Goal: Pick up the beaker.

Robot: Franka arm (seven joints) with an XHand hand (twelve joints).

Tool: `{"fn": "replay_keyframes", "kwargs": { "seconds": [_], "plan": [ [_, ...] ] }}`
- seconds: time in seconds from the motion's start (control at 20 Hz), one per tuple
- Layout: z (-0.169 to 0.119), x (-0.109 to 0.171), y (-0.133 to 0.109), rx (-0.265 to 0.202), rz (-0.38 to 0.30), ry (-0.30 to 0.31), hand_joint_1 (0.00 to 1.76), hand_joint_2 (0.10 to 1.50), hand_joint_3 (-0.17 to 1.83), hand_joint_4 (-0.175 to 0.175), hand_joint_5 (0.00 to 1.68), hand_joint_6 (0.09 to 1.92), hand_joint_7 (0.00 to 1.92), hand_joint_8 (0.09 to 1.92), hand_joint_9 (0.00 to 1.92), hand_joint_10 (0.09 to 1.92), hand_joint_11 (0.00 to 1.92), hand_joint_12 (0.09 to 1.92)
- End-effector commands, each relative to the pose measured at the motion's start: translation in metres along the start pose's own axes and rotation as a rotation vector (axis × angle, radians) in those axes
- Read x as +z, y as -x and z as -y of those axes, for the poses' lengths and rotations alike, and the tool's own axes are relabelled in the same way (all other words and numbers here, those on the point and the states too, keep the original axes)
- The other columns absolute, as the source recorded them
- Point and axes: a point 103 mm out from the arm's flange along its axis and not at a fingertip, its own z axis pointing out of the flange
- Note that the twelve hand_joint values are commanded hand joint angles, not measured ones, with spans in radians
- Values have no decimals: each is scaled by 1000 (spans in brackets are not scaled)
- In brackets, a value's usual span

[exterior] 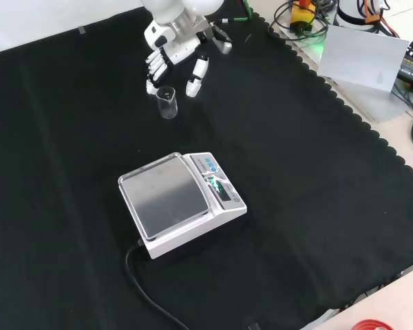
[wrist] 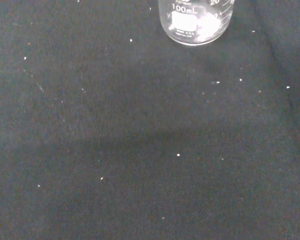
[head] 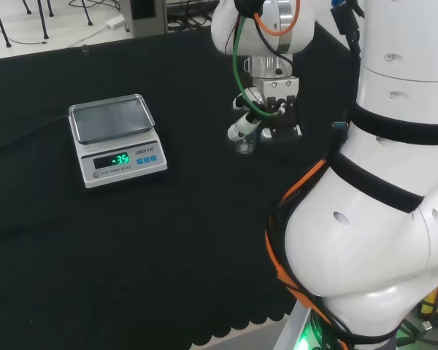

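The small clear beaker (exterior: 167,101), upright near the table's far edge, looks light, slick and breakable, so the spread-fingered hand (exterior: 166,56) hovering above it, holding nothing, should wrap its mid-wall.

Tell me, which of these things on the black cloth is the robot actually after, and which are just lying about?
Part of the job:
- beaker, clear glass, upright on the cloth
- hand, fingers open, right beside the beaker

Just lying about:
- scale, its pan bare
- grey sheet beyond the cloth's edge

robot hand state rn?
Robot hand: open, fingers relaxed on either side of the small clear glass beaker, not holding it.
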Motion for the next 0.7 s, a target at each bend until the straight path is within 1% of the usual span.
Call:
{"fn": "replay_keyframes", "kwargs": {
  "seconds": [0.05,0.2,0.5,0.6,0.7],
  "plan": [
    [-12,9,-10,-12,18,-37,767,959,-175,-19,291,117,139,607,199,769,71,1448],
    [-16,13,-12,-14,20,-49,767,959,-175,-19,292,115,138,607,199,769,70,1448],
    [-21,25,-8,-5,22,-80,776,958,-175,-15,304,109,137,606,241,782,88,1448],
    [-21,26,-6,-2,19,-78,788,960,-175,-15,312,100,140,608,275,777,109,1439],
    [-20,26,-6,1,25,-74,827,971,-175,-18,327,91,157,613,362,768,176,1413]
  ]
}}
